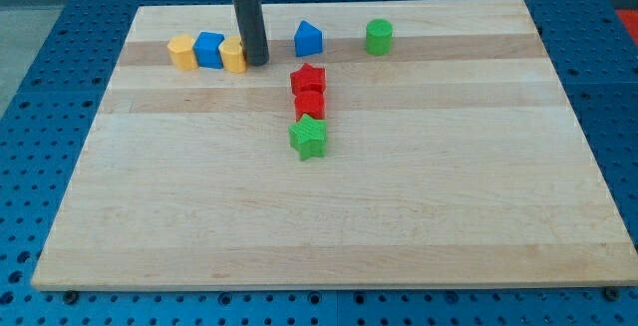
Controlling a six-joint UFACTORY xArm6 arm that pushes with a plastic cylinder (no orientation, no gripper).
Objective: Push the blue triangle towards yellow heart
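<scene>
The blue triangle point(308, 39) sits near the view's top, about at centre. The yellow heart point(232, 55) lies to its left, partly hidden behind my rod. My tip point(256, 63) rests on the board just right of the yellow heart, touching or nearly touching it, and a short gap left of the blue triangle. A blue cube point(208, 49) and a yellow hexagon-like block point(181, 52) line up to the left of the heart.
A green cylinder point(378, 37) stands right of the blue triangle. A red star point(308, 79), a red block point(310, 104) and a green star point(309, 138) form a column below the triangle. The wooden board point(329, 236) lies on a blue perforated table.
</scene>
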